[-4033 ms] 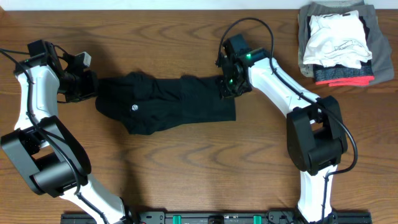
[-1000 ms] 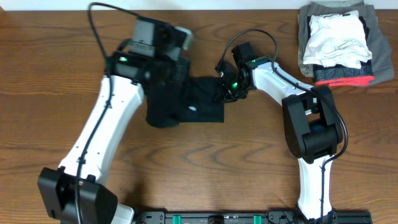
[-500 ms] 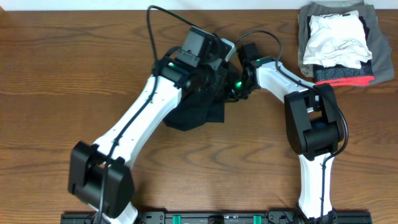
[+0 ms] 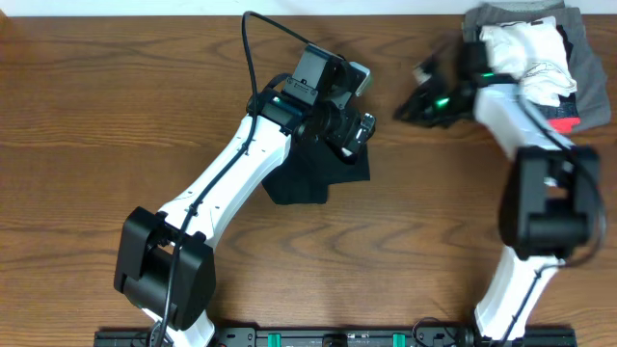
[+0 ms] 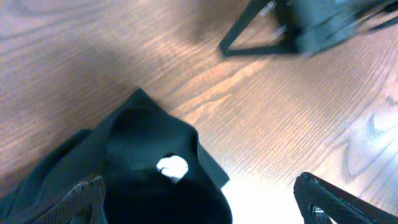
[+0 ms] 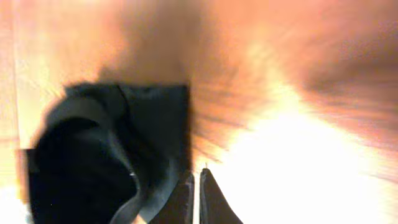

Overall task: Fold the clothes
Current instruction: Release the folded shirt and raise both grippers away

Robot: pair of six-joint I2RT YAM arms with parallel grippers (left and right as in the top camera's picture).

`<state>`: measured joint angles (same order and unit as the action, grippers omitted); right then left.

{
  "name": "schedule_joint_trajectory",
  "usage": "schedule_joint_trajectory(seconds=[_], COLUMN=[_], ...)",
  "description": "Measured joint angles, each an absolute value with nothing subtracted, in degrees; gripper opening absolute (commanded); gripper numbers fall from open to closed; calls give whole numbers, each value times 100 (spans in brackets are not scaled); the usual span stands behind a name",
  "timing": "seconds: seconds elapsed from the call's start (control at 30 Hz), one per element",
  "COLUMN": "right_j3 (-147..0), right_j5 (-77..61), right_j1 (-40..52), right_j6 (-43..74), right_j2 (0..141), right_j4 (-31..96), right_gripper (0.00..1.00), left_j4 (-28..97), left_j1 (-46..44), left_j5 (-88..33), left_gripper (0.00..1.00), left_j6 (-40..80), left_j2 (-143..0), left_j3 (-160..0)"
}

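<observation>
The clothes, a black T-shirt (image 4: pixel 318 172), lie folded into a compact bundle at the table's middle. In the left wrist view the shirt (image 5: pixel 134 146) shows a small white tag (image 5: pixel 172 167) on its top layer. My left gripper (image 4: pixel 359 130) hovers over the bundle's right edge, and in its own view the left gripper (image 5: pixel 199 193) is wide open with nothing held. My right gripper (image 4: pixel 413 104) is off to the right, apart from the shirt and blurred. In the right wrist view its jaws (image 6: pixel 196 190) are shut and empty, with the shirt (image 6: pixel 106 149) to their left.
A stack of folded white, grey and red-striped garments (image 4: pixel 525 63) sits at the back right corner, just behind the right arm. Bare wooden table (image 4: pixel 116 116) surrounds the shirt. The left arm crosses the table diagonally from the front left.
My left gripper has opened and let go of the shirt layer it carried rightward. My right gripper has left the shirt and swung right toward the garment stack.
</observation>
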<state>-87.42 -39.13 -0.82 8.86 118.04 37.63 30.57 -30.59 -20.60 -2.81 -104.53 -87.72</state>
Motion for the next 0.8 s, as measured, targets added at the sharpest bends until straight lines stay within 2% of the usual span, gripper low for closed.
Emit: schedule_joint_trajectory(seconds=[0.1,0.17,0.3,0.47,0.6,0.8], right_j3=[-8742,-8742,-8737,-8737,-8737,-8737], right_j5=[-3894,-3911,-3907,-3839,-3791,-3760], right_j1=[-196,-121,235,740,1074,1426], right_j6=[873,843,600,274,-69,-637], right_j2=[11456,11382,11410,11415,11463,11885], right_j4=[3756,3760,3782,3649,3400,3026], right_gripper=[11,17,45,64,70,68], left_j4=[2932,2923,3050,3463,3868,4431], left_j1=[-3039,-2982,-2609,-1911,-1310,-596], left_j5=[-2060,-2034,-1857,-1562,-1247,-1048], left_gripper=[98,98,98,98,98,98], left_j6=[-270,-180,137,340,429,451], left_j2=[-10453,-10447,-10346,-9922,-9456,-9268], left_j3=[-8772,-8772,-8772,-8772,-8779,-8788])
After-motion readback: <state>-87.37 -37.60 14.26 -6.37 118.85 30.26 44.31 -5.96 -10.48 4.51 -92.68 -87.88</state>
